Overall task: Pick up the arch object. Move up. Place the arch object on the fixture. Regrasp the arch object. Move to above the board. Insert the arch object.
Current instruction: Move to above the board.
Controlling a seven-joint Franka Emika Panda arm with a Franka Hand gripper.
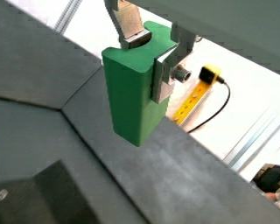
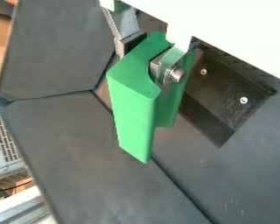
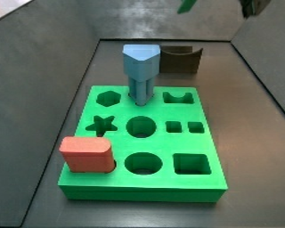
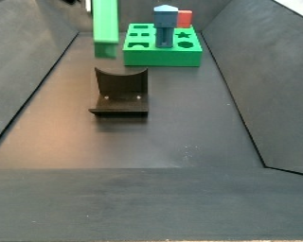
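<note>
The arch object [image 1: 139,92] is seen pinched between the gripper's [image 2: 147,58] fingers [image 1: 133,28], held by its upper end with the long green body hanging clear below. In a side view the piece [image 4: 105,30] is carried in the air just above the fixture [image 4: 121,93], apparently a little toward 9 o'clock of the notch, though depth cannot be judged surely from this angle. The step in hand is judged to be either the lift or the placing on the fixture; which of the two cannot be told. For a clean placement, the piece should be centred over the U-shaped notch before any descent is made, kept upright, and lowered slowly until it is seated; only then should the fingers be spread. The board [image 3: 142,183] lies well apart at 12 o'clock beyond the fixture, with the blue peg [image 3: 140,75] and the salmon block [image 3: 86,153] already on it.
</note>
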